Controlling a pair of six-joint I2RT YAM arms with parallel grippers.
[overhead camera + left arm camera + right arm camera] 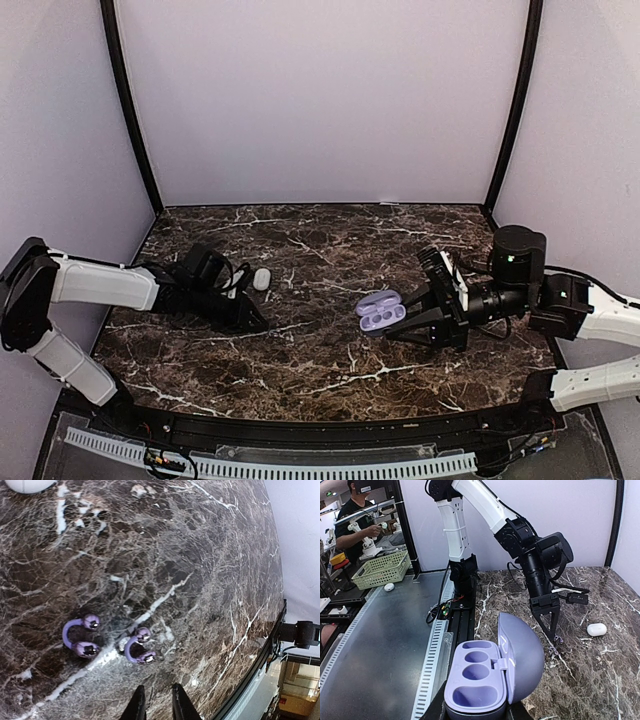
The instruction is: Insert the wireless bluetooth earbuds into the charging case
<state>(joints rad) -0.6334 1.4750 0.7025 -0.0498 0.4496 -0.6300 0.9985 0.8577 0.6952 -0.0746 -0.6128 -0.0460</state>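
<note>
Nearest to the right wrist camera, the charging case [485,680] is seen clamped between the jaws of the right gripper [403,322], which are closed on its base. Its lid is swung up and open, and the pale lilac recesses inside are exposed and unfilled. Seen from above, the case is located right of centre over the dark marble table [320,370], at the tip of the right arm, which is stretched in from the right edge. The case is lifted off the marble.

The jaws of the left gripper [157,692] are set close together with only a narrow gap between them, and nothing is held in that gap. Just ahead of them, the wireless bluetooth earbuds [90,622] are laid on the marble, side by side but not touching. Both are shown as purple hooked pieces with shiny metal ends. They are found on the left half of the table, well apart from the case. A white oval pebble [262,279] is placed near the left gripper, on its far side.
</note>
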